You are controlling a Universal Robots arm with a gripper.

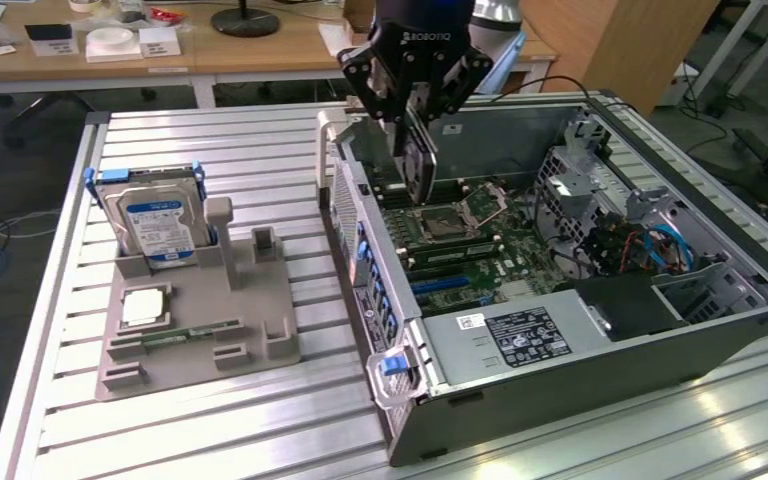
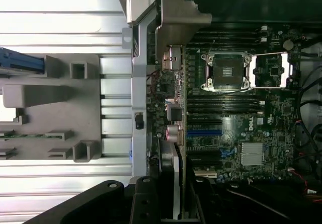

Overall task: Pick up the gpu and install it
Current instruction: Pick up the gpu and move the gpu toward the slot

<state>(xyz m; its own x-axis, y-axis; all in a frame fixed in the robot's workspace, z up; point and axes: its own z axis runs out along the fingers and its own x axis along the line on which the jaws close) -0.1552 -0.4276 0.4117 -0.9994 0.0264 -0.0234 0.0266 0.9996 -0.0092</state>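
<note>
- On the exterior view's left, the grey parts holder (image 1: pixel 197 330) and the hard drive (image 1: pixel 157 225) standing in it are well apart from my work; I judge they need no care now.
- My claw (image 1: pixel 408 100) is closed on the gpu (image 1: pixel 419 160), pinching its upper edge. The card hangs on edge, nearly upright, above the open computer case (image 1: pixel 704 330), near the case wall on the exterior view's left.
- In the wrist view the card's silver bracket (image 2: pixel 176 20) lies just beside that wall. I judge the bracket must drop inside the wall, not catch on its lip.
- Below the card lies the motherboard (image 1: pixel 484 245), with the processor socket (image 1: pixel 440 218) close under the card's lower edge and the blue slot (image 1: pixel 440 284) further along. I cannot tell which slot is meant.
- To do this well: keep the card upright, line its lower edge parallel with the slot, and lower it straight, without twisting in my grip.
- The cables (image 1: pixel 658 245) on the exterior view's right are well clear.
</note>
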